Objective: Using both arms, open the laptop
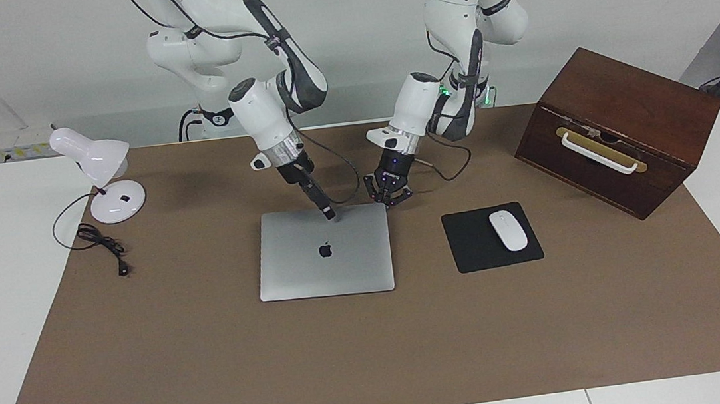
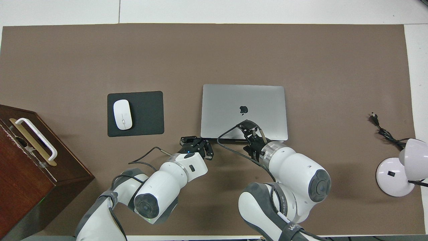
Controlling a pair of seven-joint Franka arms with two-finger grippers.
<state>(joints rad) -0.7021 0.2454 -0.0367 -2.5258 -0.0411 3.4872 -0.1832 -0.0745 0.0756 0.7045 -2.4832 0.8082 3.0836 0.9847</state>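
The silver-grey laptop (image 1: 324,252) lies closed and flat on the brown mat, its dark apple logo up; it also shows in the overhead view (image 2: 244,107). My right gripper (image 1: 328,214) is open and slants down onto the lid near the laptop's edge nearest to the robots; in the overhead view (image 2: 249,126) it covers that edge. My left gripper (image 1: 389,193) is shut and empty, low beside the laptop's near corner toward the left arm's end; it also shows in the overhead view (image 2: 196,144).
A black mouse pad (image 1: 471,244) with a white mouse (image 1: 508,230) lies beside the laptop toward the left arm's end. A dark wooden box (image 1: 620,128) with a white handle stands past it. A white desk lamp (image 1: 102,169) and its cable (image 1: 100,243) are at the right arm's end.
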